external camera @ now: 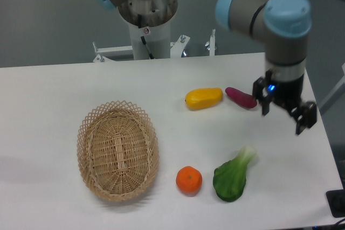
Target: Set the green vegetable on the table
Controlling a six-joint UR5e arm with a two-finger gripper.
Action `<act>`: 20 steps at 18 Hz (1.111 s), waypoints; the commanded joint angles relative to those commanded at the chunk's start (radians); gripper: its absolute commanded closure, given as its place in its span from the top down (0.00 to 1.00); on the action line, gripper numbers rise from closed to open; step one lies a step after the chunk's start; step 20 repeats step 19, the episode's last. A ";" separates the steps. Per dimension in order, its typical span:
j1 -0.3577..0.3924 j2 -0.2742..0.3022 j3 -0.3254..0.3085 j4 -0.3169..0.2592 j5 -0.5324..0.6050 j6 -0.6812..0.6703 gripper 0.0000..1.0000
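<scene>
The green vegetable, with dark green leaves and a pale stalk, lies on the white table at the front right, next to an orange. My gripper hangs above the table to the upper right of the vegetable, well apart from it. Its two fingers are spread apart and hold nothing.
An oval wicker basket sits at the front left, empty. An orange lies just left of the green vegetable. A yellow oblong vegetable and a purple-red eggplant lie behind, the eggplant close to my gripper. The table's right edge is near.
</scene>
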 joint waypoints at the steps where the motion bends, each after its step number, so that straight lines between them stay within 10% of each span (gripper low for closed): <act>1: 0.023 0.014 -0.002 -0.022 -0.005 0.051 1.00; 20: 0.063 0.040 -0.014 -0.046 -0.066 0.094 1.00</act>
